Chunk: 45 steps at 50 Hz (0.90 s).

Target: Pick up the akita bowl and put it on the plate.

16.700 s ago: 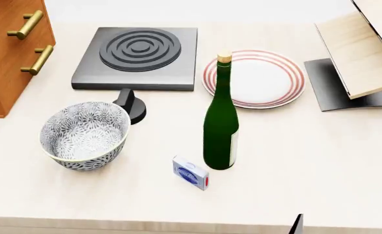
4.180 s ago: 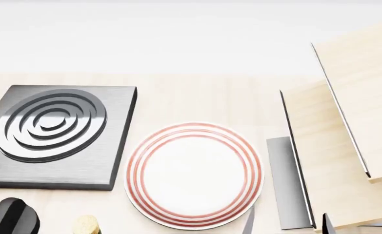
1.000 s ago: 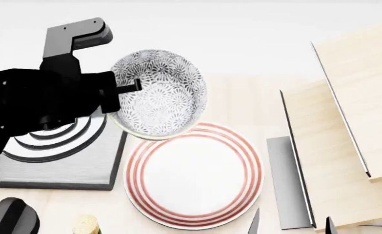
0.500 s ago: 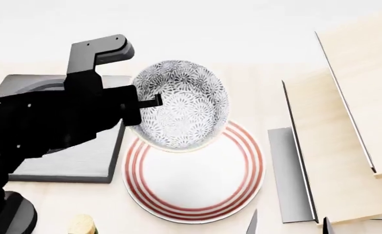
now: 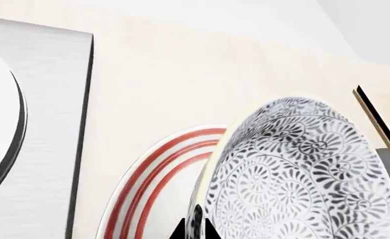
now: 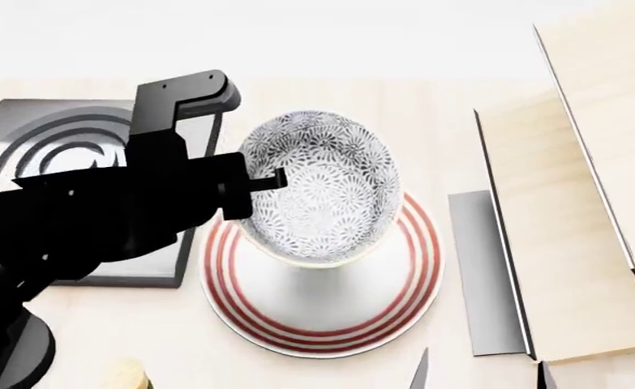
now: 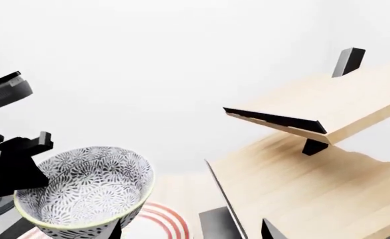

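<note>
Head view shows my left gripper clamped on the near-left rim of the akita bowl, one finger poking over the lip into the patterned inside, the jaws closed down to the thickness of the wall. I hold the bowl off the surface and tipped, its open mouth turned toward the right and somewhat up, and it hangs over the far part of the plate; whether its underside touches the plate I cannot tell. The plate lies flat on the pale wooden table, with the dark square burner just beside it on the left, partly hidden by my black arm, and the slanted wooden rack with its grey base on the right. From my left wrist camera the bowl fills the near field, its floral inside facing the lens, the red rings of the plate curving out from behind it and the burner further along. My right wrist camera looks across at the bowl from the side, raised above the red rings, with the rack beyond. My right gripper shows only as two dark tips at that picture's edge, set well apart with nothing between them.
</note>
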Available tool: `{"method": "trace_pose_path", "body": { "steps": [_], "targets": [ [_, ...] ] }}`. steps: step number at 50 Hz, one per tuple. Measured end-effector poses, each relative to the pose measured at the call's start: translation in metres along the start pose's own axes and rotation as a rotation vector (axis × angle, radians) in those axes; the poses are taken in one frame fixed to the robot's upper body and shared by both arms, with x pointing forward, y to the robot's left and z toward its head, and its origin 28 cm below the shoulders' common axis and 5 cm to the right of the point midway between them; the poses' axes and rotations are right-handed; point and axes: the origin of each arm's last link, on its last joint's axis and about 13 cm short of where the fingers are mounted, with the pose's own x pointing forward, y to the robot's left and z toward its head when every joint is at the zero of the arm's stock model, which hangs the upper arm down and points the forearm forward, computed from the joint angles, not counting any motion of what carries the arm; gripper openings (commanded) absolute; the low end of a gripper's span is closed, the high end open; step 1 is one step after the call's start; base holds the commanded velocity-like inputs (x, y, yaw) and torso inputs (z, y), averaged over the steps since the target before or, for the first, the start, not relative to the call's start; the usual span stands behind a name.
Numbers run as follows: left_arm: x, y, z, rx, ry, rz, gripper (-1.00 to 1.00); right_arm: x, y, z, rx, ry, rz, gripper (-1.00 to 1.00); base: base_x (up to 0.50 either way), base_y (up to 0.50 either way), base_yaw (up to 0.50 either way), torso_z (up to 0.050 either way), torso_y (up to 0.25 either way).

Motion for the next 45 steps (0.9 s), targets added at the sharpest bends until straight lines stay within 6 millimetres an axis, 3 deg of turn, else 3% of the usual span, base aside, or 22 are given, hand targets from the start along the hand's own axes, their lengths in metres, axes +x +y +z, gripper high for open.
{"method": "trace_pose_path", "body": {
  "steps": [45],
  "targets": [
    [0.007,-0.005,-0.015,-0.008,-0.019,-0.044,-1.0,0.0,0.002,-0.001,-0.002,0.01,0.01,1.0,0.0,0.0,0.0,0.0,-0.017]
  ]
}}
